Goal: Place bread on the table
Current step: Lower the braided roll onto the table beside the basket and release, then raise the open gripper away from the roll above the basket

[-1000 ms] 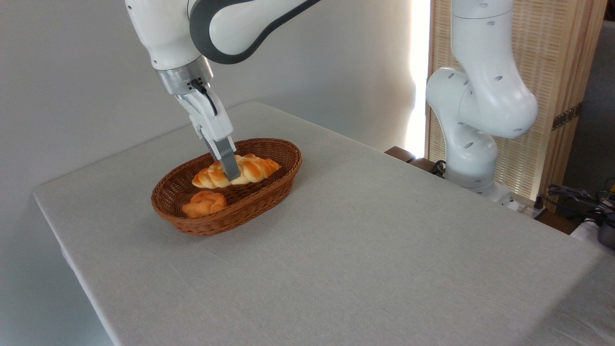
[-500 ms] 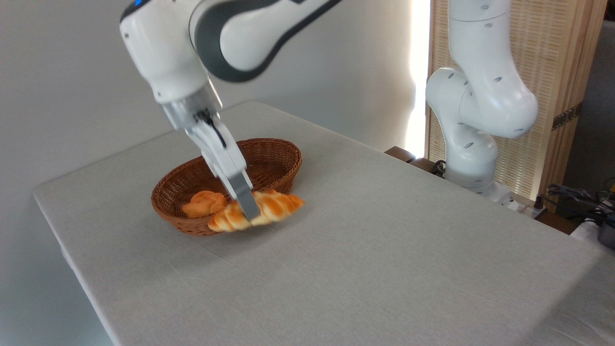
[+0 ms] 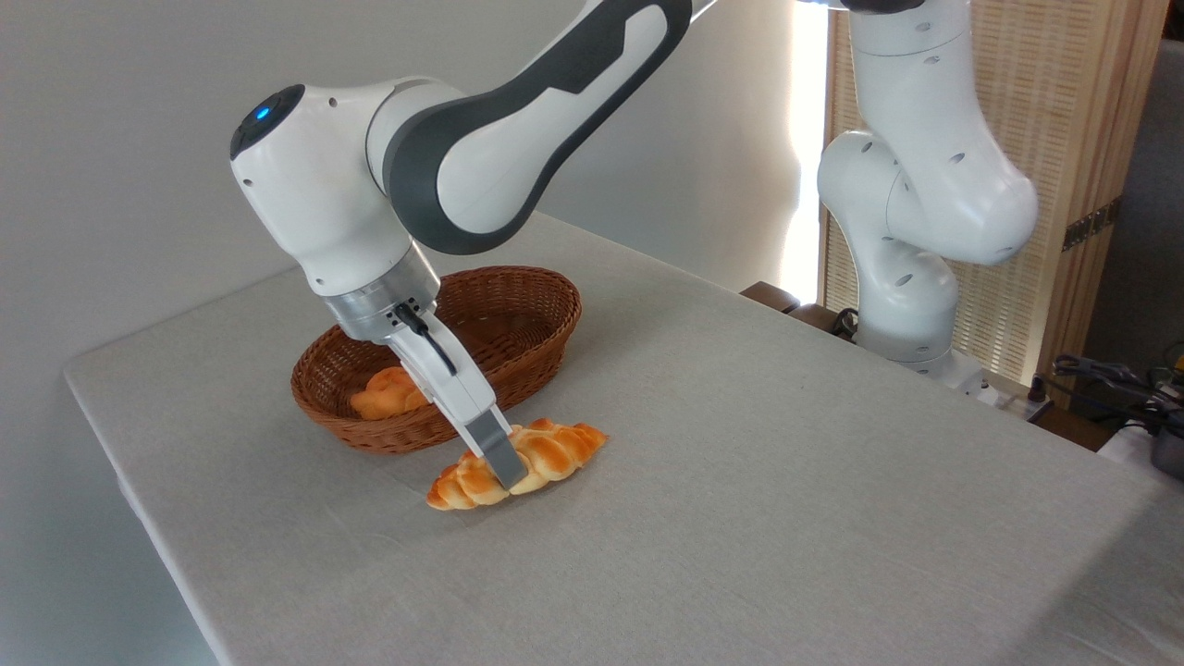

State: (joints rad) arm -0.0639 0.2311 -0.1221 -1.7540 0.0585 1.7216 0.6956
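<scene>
The long braided golden-brown bread (image 3: 555,450) now sits low against the grey-beige cloth of the table (image 3: 740,481), just in front of the wicker basket. My gripper (image 3: 504,470) is opening on the bread at its middle, reaching down from the upper left. Only the near grey finger (image 3: 499,459) shows; the far finger is hidden behind the loaf. Whether the loaf rests fully on the cloth or hovers just above it I cannot tell.
The brown oval wicker basket (image 3: 518,305) stands behind the loaf and holds a small round orange bun (image 3: 384,396), partly hidden by my wrist. The arm's white base (image 3: 911,314) rises at the right table edge. Cables (image 3: 1110,379) lie at the far right.
My gripper carried the bread out of the basket, over its front rim, and down toward the cloth to the right and nearer the camera. The bun stayed in the basket.
</scene>
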